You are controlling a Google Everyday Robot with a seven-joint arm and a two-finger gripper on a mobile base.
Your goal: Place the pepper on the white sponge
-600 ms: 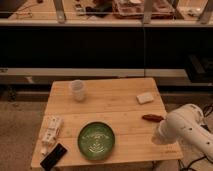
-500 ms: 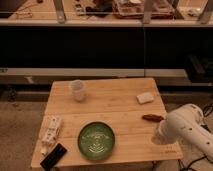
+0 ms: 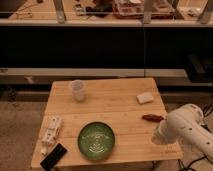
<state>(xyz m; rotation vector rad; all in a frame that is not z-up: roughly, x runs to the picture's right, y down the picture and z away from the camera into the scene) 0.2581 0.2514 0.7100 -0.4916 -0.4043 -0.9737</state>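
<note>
At the right front corner of the wooden tabletop (image 3: pixel 115 107), in the one camera view, the robot's bulky white arm (image 3: pixel 186 126) reaches in from the right. The claw (image 3: pixel 160 133) is at its low end, over the boards close to the right edge. The arm's housing covers most of the claw, which is clenched, so I cannot tell whether it holds anything.

Just beyond the claw and a touch to its left is the pepper (image 3: pixel 152 118), dark red and slender, its length running roughly left to right. The claw does not touch it.

Farther beyond the claw, past the pepper and well apart from it, the white sponge (image 3: pixel 145 97) lies flat near the right edge. Only bare board shows between the pepper and the sponge.

Left of the claw, at about the same depth, sits a green plate (image 3: pixel 97 141). Farther left lies a long white strip (image 3: pixel 50 131), with a black flat device (image 3: pixel 54 156) by the front left corner. A white cup (image 3: pixel 77 90) stands upright far to the claw's left, on the far side of the plate.
</note>
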